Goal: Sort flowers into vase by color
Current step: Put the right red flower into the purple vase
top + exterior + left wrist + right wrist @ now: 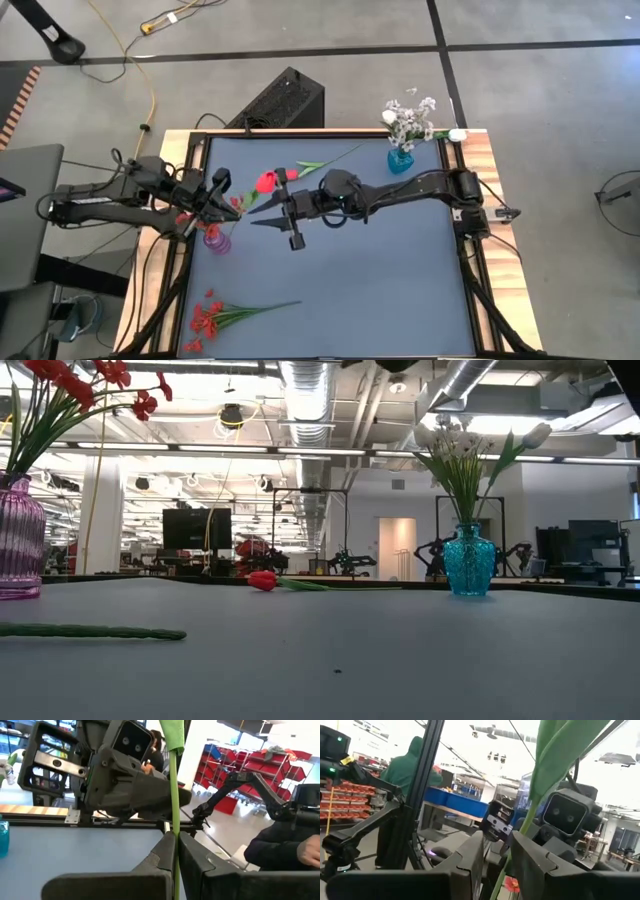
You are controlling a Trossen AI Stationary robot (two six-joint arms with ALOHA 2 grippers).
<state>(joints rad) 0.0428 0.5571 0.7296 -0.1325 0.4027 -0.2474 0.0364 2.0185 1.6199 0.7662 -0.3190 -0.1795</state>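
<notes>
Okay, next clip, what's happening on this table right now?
Two arms are sorting artificial flowers into vases by colour. The left gripper is shut on a thin green stem beside the purple ribbed glass vase, which already holds red blossoms. The right gripper is at mid-table, its fingers around a green stem. A red tulip lies on the grey mat, a red blossom cluster near the front edge. The turquoise vase holds white flowers.

The pink vase is cut off by the low view's edge, its flowers' tops cropped too
</notes>
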